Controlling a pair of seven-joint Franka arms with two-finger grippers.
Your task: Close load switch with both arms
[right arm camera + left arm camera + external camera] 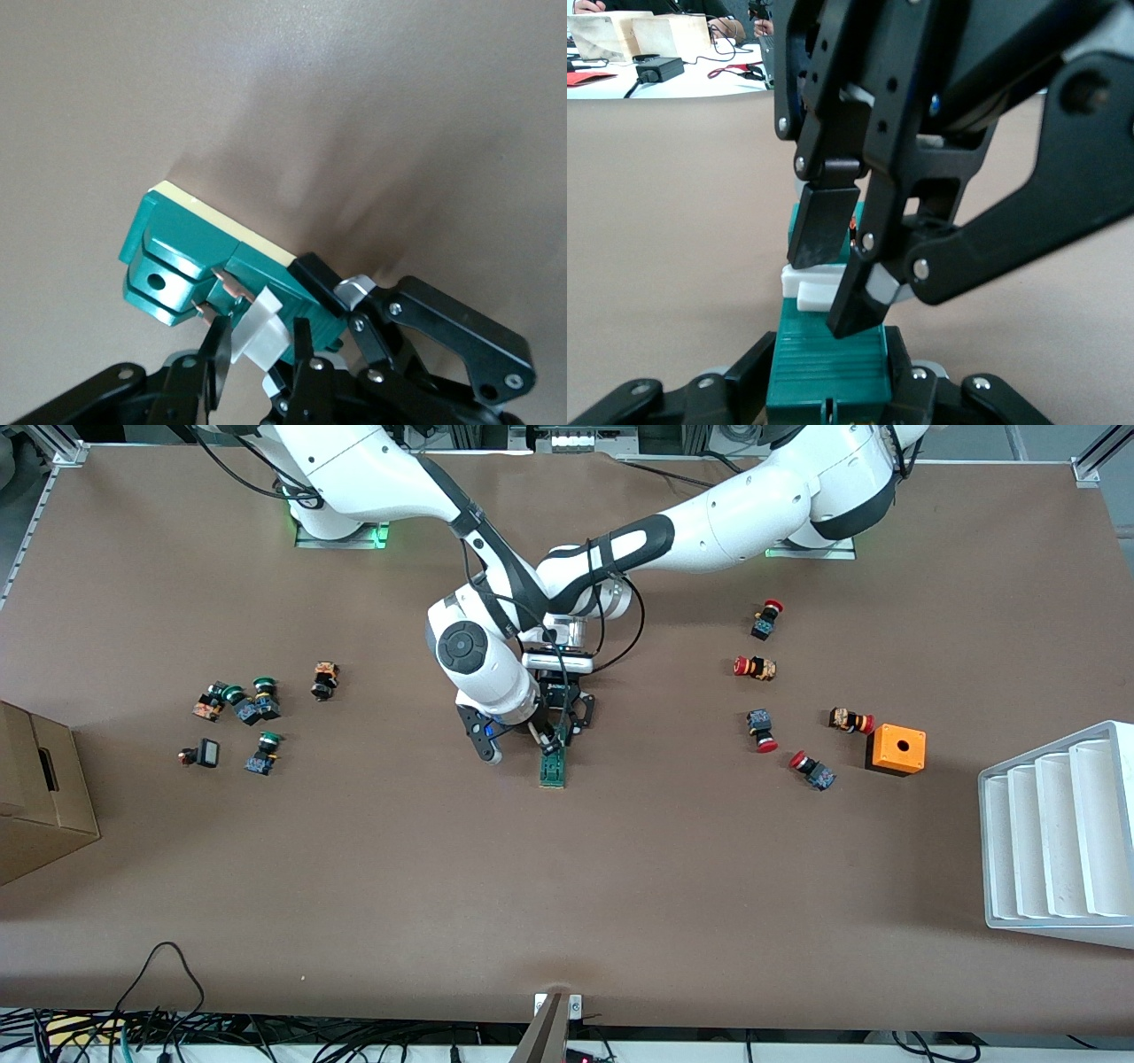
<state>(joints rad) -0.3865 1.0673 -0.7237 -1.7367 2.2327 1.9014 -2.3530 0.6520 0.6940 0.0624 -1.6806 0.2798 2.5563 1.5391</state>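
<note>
The load switch (554,768), a narrow dark-green block, lies at the middle of the table. My left gripper (568,722) comes down onto its end nearest the robots' bases. In the left wrist view the left gripper (828,390) is shut on the green body (828,365). My right gripper (539,738) meets it from the right arm's end. In the right wrist view the right gripper (261,365) has its two fingers part open on either side of the white sliding piece (259,329), which stands up from the green body (177,246). The white piece also shows in the left wrist view (808,285).
Several red-capped push-buttons (767,618) and an orange box with a hole (896,749) lie toward the left arm's end, with a white ribbed rack (1059,837) at that table edge. Green-capped push-buttons (257,700) and a cardboard box (40,788) are toward the right arm's end.
</note>
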